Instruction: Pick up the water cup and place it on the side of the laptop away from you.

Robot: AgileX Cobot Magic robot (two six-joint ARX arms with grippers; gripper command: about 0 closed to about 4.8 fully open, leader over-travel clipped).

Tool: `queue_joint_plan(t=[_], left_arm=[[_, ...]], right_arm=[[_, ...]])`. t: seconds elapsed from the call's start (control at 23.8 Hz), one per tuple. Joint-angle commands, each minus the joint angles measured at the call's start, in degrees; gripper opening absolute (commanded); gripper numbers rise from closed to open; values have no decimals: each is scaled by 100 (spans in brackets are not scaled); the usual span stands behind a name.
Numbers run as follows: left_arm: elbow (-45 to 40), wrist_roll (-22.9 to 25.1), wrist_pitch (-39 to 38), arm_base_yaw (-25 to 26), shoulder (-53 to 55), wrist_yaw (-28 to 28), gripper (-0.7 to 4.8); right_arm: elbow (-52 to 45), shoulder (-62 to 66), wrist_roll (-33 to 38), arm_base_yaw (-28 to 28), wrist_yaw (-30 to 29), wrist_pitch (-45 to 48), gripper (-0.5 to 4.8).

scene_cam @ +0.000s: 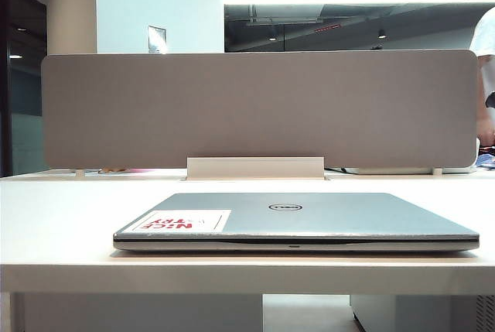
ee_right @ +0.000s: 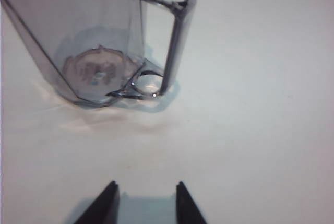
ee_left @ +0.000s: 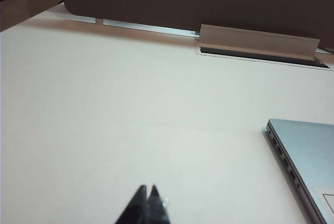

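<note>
The clear squarish water cup [ee_right: 99, 41] stands upright on the white table, its side handle [ee_right: 175, 31] turned toward my right gripper [ee_right: 146, 187]. That gripper is open and empty, a short way off from the cup. The silver-grey laptop [scene_cam: 298, 220] lies closed near the table's front edge in the exterior view, with a Dell logo and a white sticker with red letters on its lid. Its corner [ee_left: 308, 161] also shows in the left wrist view. My left gripper [ee_left: 147, 188] is shut on nothing, above bare table beside the laptop. Neither arm nor the cup shows in the exterior view.
A grey partition screen [scene_cam: 259, 107] runs along the table's back edge, with a white cable flap [scene_cam: 255, 168] at its foot. A person's arm [scene_cam: 486, 77] shows at the far right behind the screen.
</note>
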Motion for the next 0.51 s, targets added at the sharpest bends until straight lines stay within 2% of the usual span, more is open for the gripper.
queue_joint_plan(t=[0.04, 0.51], left_arm=[[17, -17, 50, -9, 7, 2, -6], [17, -20, 35, -9, 7, 7, -6]], right_arm=[[13, 234, 15, -26, 212, 614, 158], [31, 1106, 15, -179, 192, 1893, 158]])
